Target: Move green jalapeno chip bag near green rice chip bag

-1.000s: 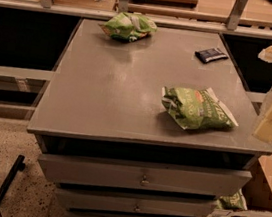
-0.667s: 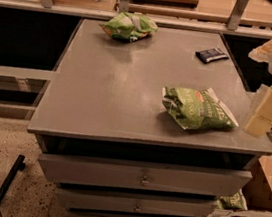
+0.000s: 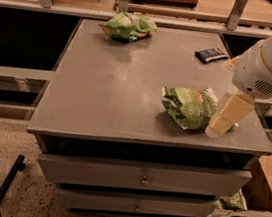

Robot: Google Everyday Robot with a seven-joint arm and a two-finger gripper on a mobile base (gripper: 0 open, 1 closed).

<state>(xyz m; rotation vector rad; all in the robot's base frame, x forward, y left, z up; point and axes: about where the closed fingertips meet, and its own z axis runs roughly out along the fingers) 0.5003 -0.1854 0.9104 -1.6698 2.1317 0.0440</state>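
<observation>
While the green jalapeno chip bag [image 3: 189, 107] lies lengthwise left-right, the tool [image 3: 216, 130] sits at its right end — state unclear.

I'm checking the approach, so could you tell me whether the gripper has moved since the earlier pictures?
Yes. The gripper has come leftward from the right edge of the table and is now at the right end of the jalapeno bag.

Claw [image 3: 217, 128] perhaps touching jalapeno bag [image 3: 188, 107]; open tabletop [image 3: 113, 87] beyond
</observation>
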